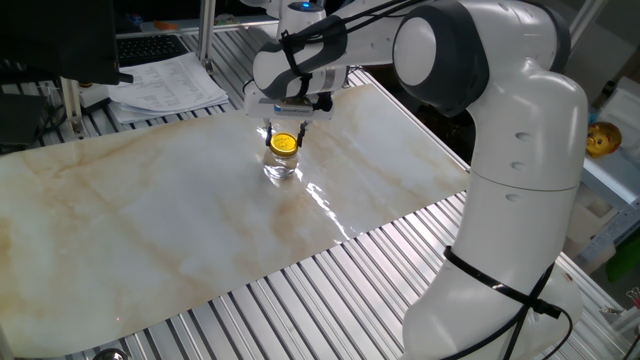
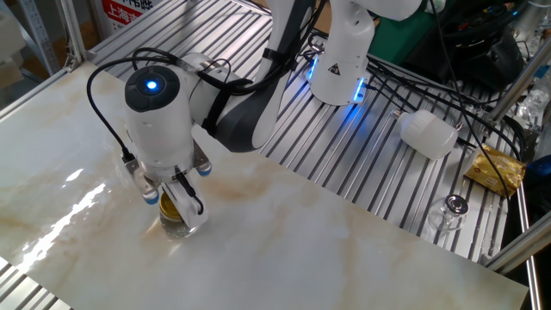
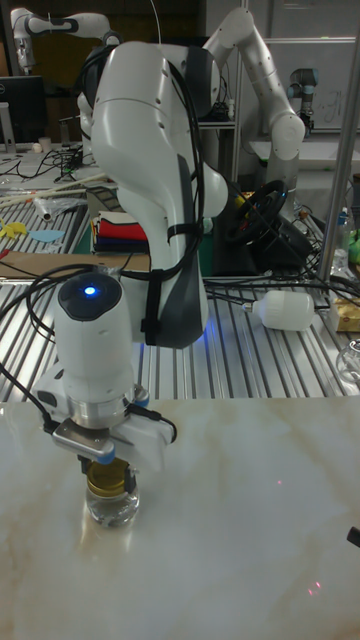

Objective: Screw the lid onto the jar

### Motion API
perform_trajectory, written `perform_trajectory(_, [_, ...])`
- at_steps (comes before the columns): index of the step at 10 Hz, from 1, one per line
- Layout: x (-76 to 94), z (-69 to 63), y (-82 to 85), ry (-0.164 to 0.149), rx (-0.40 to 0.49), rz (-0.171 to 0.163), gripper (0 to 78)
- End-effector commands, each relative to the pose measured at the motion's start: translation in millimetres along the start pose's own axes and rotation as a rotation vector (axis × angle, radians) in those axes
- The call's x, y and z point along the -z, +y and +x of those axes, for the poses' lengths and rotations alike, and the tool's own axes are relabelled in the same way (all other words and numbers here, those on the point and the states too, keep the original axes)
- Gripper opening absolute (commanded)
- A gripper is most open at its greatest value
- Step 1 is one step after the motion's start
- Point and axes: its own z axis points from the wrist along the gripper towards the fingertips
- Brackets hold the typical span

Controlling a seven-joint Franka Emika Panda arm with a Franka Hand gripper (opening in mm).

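The end effector (image 1: 284, 133) points straight down, its fingers (image 2: 187, 207) clenched on the gold lid (image 1: 284, 143), which sits on the mouth of the clear glass jar (image 3: 111, 508). The jar stands upright on the marble-patterned tabletop (image 1: 150, 220), near its far edge.

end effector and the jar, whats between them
The gold lid sits between the end effector and the glass jar, resting on the jar's mouth. Clearest in the tall fixed view.
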Motion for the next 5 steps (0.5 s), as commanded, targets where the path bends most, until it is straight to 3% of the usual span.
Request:
perform_trajectory(1, [1.7, -1.1, -0.2, -0.005, -0.006, -0.001, 1.1])
perform_trajectory(2, [1.8, -1.1, -0.1, -0.008, -0.008, -0.003, 77.4])
perform_trajectory(5, [1.8, -1.1, -0.1, -0.008, -0.008, -0.003, 77.4])
